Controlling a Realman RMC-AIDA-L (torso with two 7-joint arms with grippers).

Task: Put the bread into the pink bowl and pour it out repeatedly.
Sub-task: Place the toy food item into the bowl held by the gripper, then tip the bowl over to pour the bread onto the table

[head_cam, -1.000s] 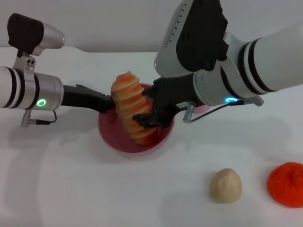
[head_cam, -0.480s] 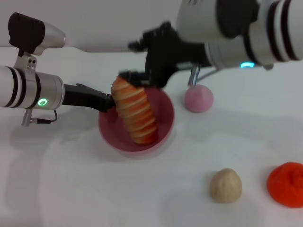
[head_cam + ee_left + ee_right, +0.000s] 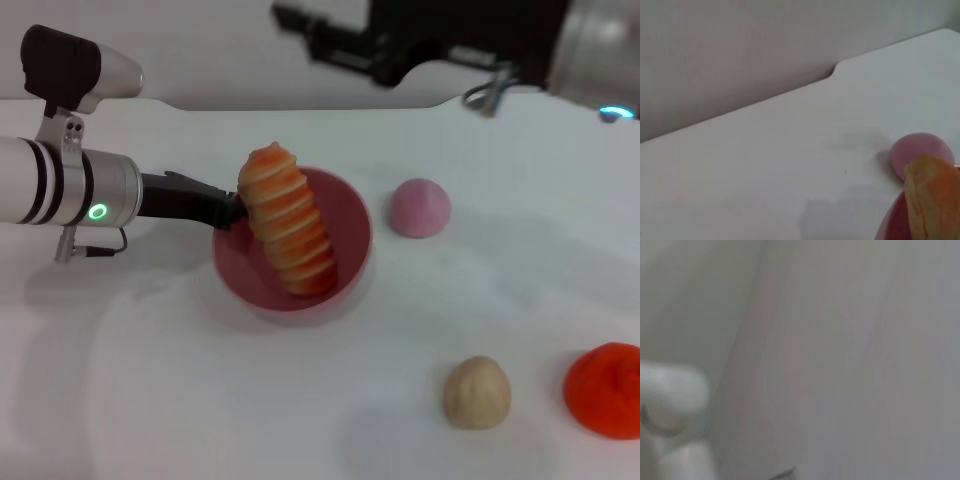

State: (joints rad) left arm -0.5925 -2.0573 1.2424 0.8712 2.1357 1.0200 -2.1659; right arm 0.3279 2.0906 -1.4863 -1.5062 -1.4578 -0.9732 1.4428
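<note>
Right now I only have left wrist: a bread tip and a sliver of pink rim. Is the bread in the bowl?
Observer: Yes. The bread leans in the bowl, lower end inside and upper end poking over the rim.
Operator: Right gripper?
Observer: The right gripper is high behind the bowl, open, holding nothing, clear of the bread.
Operator: Left gripper?
Observer: The left gripper is at the bowl's rim on the robot's left, beside the bread's raised end.

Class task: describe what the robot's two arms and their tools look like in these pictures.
The left arm is silver-white with black bands, a green ring light and a thin cable; its left tool is black. The right arm is white and black with a blue light; its right tool is black.
</note>
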